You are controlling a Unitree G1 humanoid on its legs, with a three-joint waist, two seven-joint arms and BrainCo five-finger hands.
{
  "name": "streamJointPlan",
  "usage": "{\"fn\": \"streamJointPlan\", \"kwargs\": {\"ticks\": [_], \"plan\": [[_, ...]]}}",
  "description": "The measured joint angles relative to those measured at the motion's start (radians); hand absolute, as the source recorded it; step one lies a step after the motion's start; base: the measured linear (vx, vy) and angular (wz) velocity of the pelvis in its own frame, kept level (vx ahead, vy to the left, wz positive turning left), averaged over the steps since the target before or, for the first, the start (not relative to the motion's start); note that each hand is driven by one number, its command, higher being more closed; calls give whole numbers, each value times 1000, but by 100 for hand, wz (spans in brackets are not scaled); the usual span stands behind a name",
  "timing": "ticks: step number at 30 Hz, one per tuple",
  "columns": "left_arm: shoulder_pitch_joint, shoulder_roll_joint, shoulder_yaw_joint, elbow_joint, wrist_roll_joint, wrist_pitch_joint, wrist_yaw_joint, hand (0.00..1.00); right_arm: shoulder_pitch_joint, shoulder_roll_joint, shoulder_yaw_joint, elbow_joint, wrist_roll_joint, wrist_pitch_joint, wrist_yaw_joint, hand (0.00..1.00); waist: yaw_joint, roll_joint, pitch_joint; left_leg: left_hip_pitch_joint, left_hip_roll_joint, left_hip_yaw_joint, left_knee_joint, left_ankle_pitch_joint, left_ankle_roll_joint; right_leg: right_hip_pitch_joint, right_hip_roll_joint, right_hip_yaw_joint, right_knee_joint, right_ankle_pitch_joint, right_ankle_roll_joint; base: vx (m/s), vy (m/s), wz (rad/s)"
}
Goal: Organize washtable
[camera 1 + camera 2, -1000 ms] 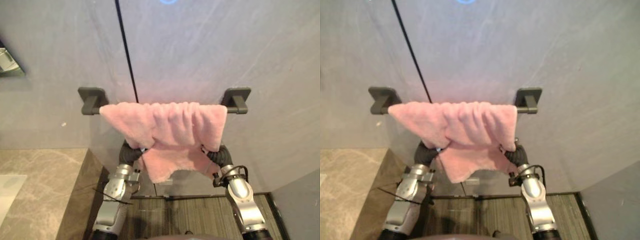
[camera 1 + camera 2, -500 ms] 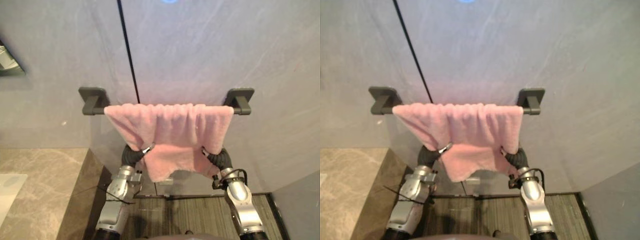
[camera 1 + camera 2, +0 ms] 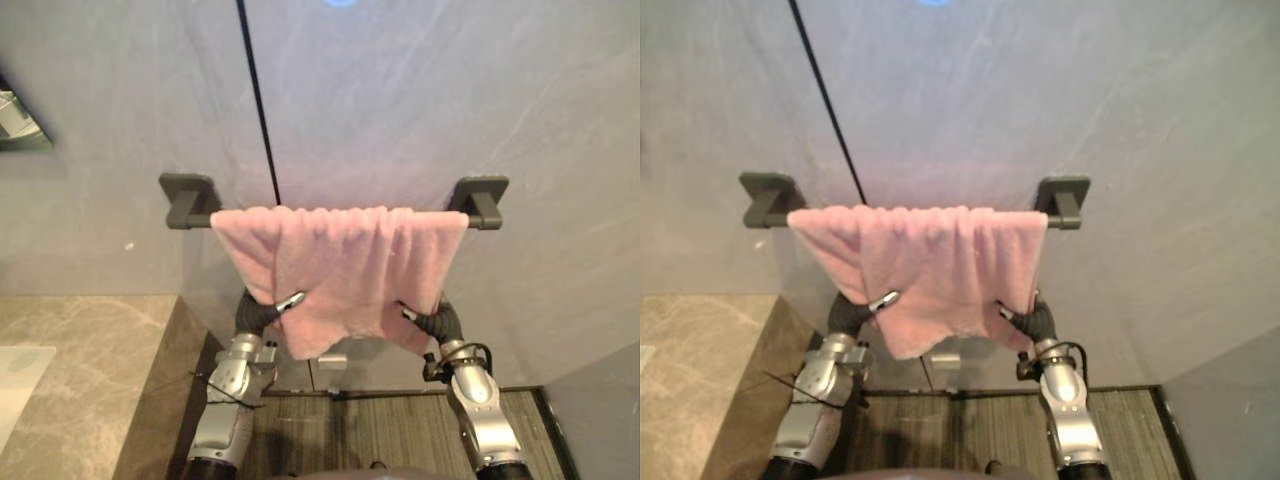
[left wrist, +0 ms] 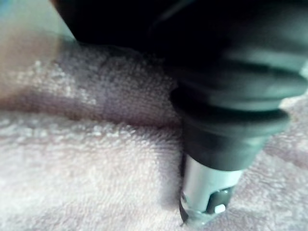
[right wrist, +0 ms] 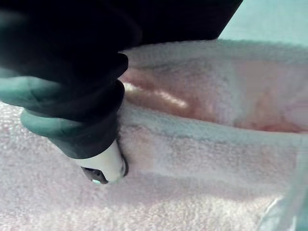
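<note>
A pink towel (image 3: 345, 265) hangs folded over a dark towel bar on the grey wall, between the bar's left bracket (image 3: 187, 198) and right bracket (image 3: 480, 195). My left hand (image 3: 258, 312) is raised to the towel's lower left edge, partly behind the cloth. My right hand (image 3: 435, 322) is at its lower right edge, likewise half covered. In the left wrist view the thumb (image 4: 207, 192) lies against the towel (image 4: 86, 159). The right wrist view has the thumb (image 5: 103, 168) resting on the cloth (image 5: 216, 144) too.
A brown stone counter (image 3: 80, 370) with a white basin edge (image 3: 15, 375) lies at lower left. A mirror corner (image 3: 15, 125) is on the left wall. A black seam (image 3: 258, 100) runs down the wall. Wood-look floor (image 3: 370, 430) lies below.
The towel has shifted slightly to the right along the bar and its front layer now hangs straighter on the left. Both hands have sunk slightly at its lower edge.
</note>
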Motion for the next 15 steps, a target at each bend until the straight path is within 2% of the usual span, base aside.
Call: {"fn": "streamJointPlan", "kwargs": {"ticks": [4,7,15], "plan": [[4,0,-2,12,0,-1,11,0,21,-3,7,19,2,3,0,0,1,-8,0,-2,0,-1,0,0,0,-14,-9,-1,27,-15,-1,0,0,0],[15,-6,-3,45,-1,-2,18,0,56,-3,13,65,1,22,0,0,0,-15,0,-2,-3,-1,0,0,0,-27,-14,0,59,-33,2,0,0,0],[97,-10,29,129,-1,5,23,0,154,11,-45,135,2,38,-8,0,-3,-14,0,-2,-4,1,-5,1,0,-25,-13,-3,48,-26,1,0,0,0]]}}
